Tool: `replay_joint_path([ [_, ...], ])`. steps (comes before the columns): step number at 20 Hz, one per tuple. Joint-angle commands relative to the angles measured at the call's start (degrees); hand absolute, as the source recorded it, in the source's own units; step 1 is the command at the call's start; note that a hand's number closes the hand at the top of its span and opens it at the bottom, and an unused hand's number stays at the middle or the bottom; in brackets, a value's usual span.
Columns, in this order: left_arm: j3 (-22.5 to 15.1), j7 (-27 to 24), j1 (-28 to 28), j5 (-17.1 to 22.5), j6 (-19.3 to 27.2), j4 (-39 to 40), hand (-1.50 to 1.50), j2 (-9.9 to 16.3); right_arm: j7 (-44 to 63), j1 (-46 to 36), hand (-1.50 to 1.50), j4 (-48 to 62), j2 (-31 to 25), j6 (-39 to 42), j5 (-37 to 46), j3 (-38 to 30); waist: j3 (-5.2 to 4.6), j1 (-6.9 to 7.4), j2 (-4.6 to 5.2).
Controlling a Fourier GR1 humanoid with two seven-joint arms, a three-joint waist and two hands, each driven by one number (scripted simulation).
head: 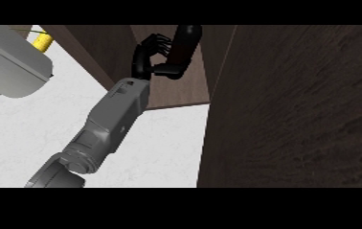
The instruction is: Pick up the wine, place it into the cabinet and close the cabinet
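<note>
1. The left hand (pixel 144 59) is clasped round the wine (pixel 187 41): fingers curl behind the bottle's far left side and the thumb lies across its near side, low down. The clasp seems to sit low on the bottle, probably so that it can go in ahead of the hand.
2. The wine is held upright or close to it, inside the cabinet (pixel 176 91), above its floor and near the front edge. I cannot tell whether its base touches the floor. Carrying looks almost done; setting down, letting go and closing are left.
3. The door (pixel 283 108) stands wide open, filling the view's right side, so the opening is free for the arm. It also hides whatever lies behind it; the right hand does not show.
4. The forearm crosses the counter (pixel 170 146) from its near left corner, slanting up to the cabinet's front edge.
5. At the counter's far left edge sit a grey appliance (pixel 17 67) and a yellow thing (pixel 42 41), well apart from the arm's path.
6. Count: one wine, one cabinet, one door, one hand in sight, one appliance, one yellow thing.
</note>
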Motion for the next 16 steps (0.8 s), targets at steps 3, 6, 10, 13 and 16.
replay_joint_path([
  [3,-0.4,-3.5,-0.9,-1.8,3.8,3.6,-1.5,0.4,0.8,2.6,-1.5,-6.0,-0.2,1.4,-3.4,1.6,0.01,-0.8,0.33],
  [6,-0.3,-2.2,-3.8,-2.2,5.2,4.5,-1.5,1.6,2.0,2.5,-1.5,-6.8,-1.2,2.1,-3.6,0.7,-0.03,-1.12,0.47],
  [10,-0.4,-1.6,-4.5,-2.8,5.2,6.0,-1.5,4.5,0.7,3.1,-1.5,-7.2,-0.1,2.0,-2.3,2.5,-0.1,-1.39,0.44],
  [13,0.5,-2.5,-4.9,-2.2,7.5,6.0,-1.5,2.5,-0.3,3.1,-1.5,-6.8,-0.4,2.8,-3.0,1.1,-0.05,-0.94,0.33],
  [16,1.2,-1.7,-7.0,-1.5,1.5,4.6,-1.5,3.3,-1.0,2.9,-1.5,-5.4,-0.1,3.2,-3.4,0.9,-0.08,-1.17,0.64],
])
